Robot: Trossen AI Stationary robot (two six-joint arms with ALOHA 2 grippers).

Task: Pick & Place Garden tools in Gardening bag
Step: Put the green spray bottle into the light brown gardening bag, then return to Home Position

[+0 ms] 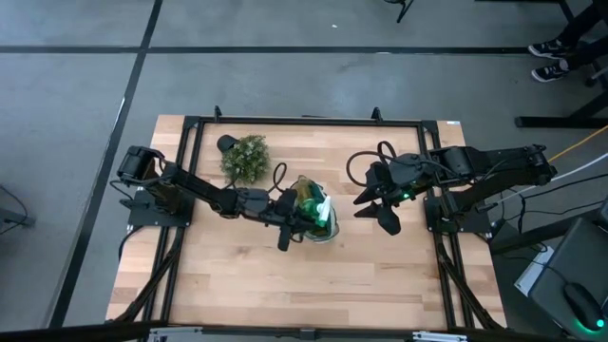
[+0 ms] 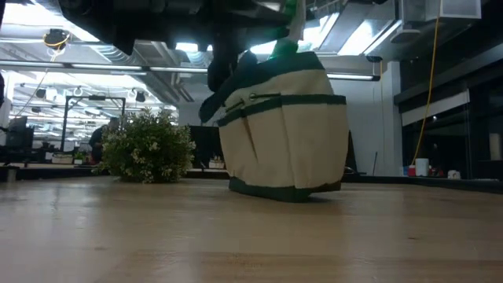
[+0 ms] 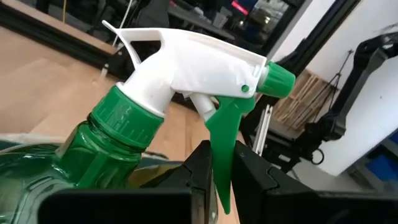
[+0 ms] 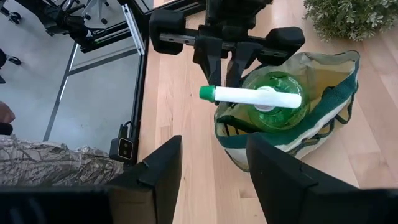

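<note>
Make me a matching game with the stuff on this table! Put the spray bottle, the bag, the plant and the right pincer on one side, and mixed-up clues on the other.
Things:
1. spray bottle
2. gardening bag
3. potted plant
4. right pincer

Clues:
A. open, holding nothing, hanging above bare table
B. bushy, standing beside the bag
C. green, with a white trigger head, sitting inside the bag, trigger between the left pincer's fingers
D. beige canvas with dark green trim

Pairs: 1-C, 2-D, 3-B, 4-A
</note>
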